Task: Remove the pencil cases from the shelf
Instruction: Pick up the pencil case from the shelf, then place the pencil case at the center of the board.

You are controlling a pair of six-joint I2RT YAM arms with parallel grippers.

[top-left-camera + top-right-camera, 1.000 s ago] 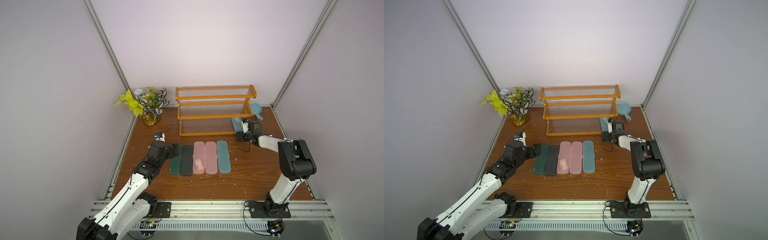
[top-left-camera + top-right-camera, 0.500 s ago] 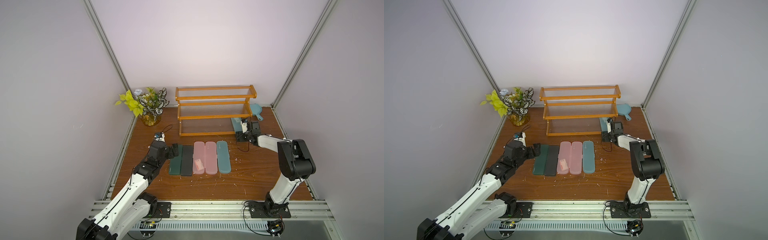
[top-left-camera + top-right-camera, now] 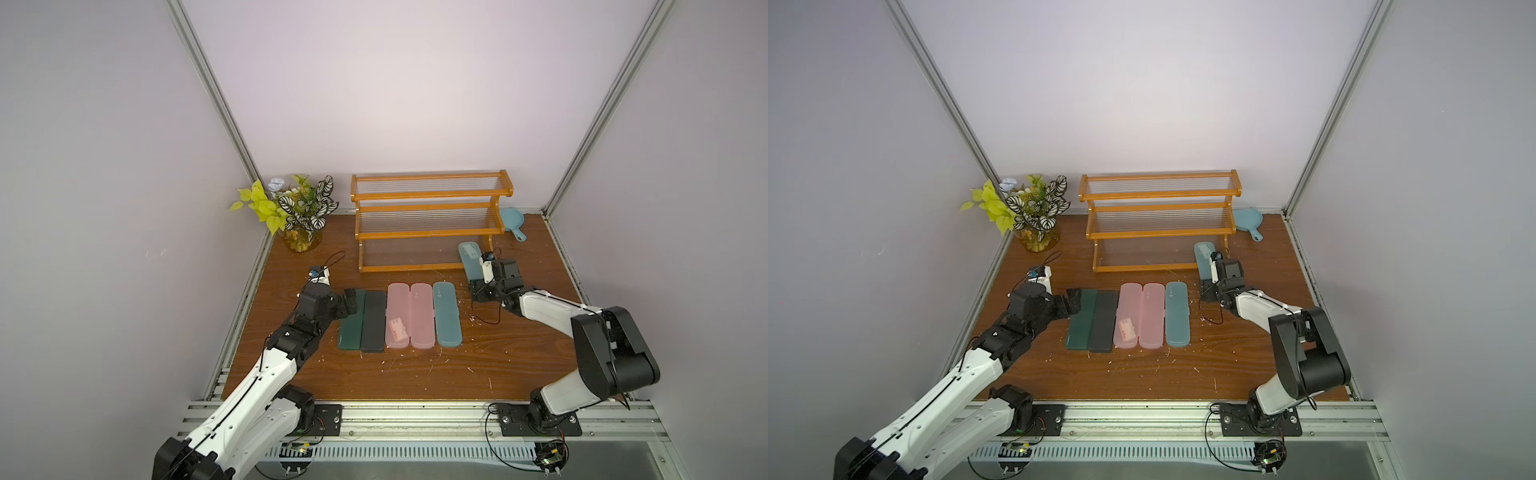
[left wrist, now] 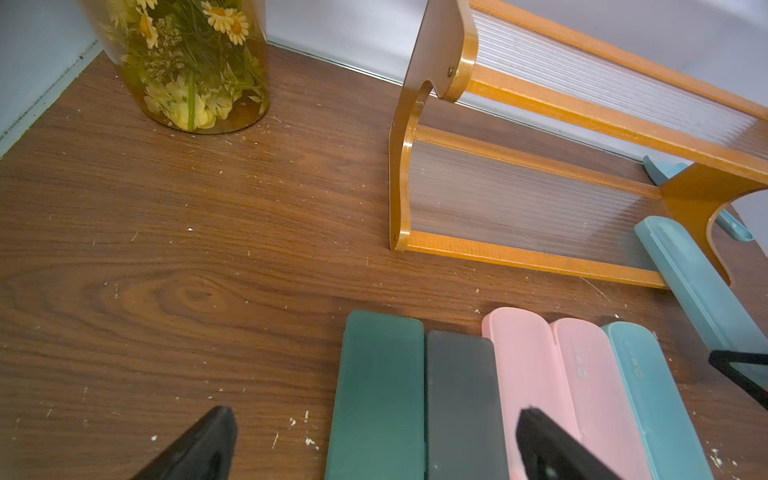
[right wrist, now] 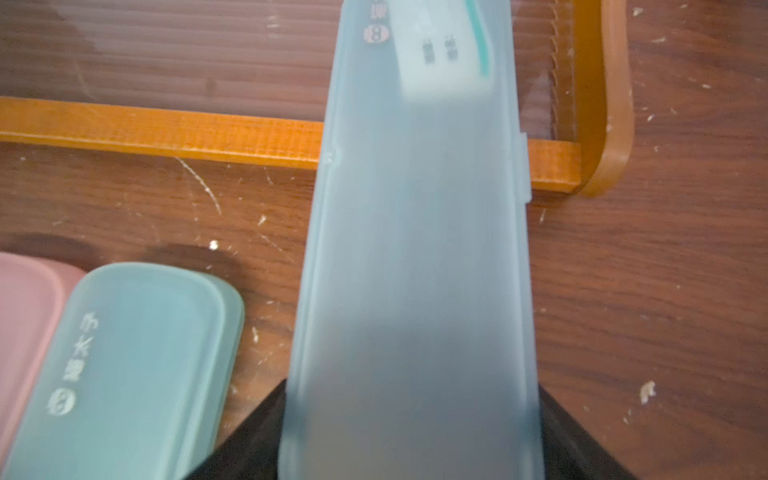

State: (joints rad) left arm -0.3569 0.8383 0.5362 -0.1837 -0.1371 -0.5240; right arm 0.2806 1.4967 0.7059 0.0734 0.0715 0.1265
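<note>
Right gripper (image 5: 411, 449) is clamped on the near end of a teal pencil case (image 5: 415, 249) – I can see both black fingers pressed against its sides in the right wrist view. That case runs across the front rail of the shelf (image 3: 430, 205), its far end over the lowest tier at the right end; I can't tell whether it touches the ribbed panel. On the table in front of the shelf, five cases lie flat, side by side and touching: dark green case (image 3: 352, 322), black case (image 3: 373, 322), two pink cases (image 3: 409, 316), second teal case (image 3: 446, 313). Left gripper (image 4: 374, 440) hangs with jaws spread wide and holding nothing – it sits just by the dark green case's far end in both top views.
</note>
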